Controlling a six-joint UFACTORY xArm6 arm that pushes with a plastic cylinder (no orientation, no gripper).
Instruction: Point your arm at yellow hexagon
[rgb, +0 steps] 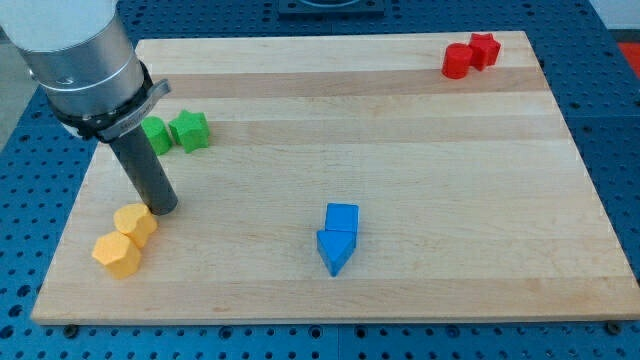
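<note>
Camera view, single frame: a wooden board (400, 150) lies on a blue perforated table (620, 120), with the arm entering from the view's top left. The arm carries no jaws, only a straight dark rod, so no spread or pinch can be reported; my tip (163, 210) rests on the board near its left edge. Just below and to the left of my tip, touching it or nearly so, sits the upper yellow block (135, 222), roughly heart-shaped. A second yellow block, a hexagon (118, 254), lies lower left of the first, the two touching. Above my tip, partly hidden behind the rod, stands one green block (156, 134), with a second green block (190, 131) just beside it to the view's right. Well to the right of my tip, a blue cube (342, 217) touches a blue wedge-shaped block (335, 250) below it. Far from my tip, at the board's top right corner, two red blocks (470, 55) sit together.
</note>
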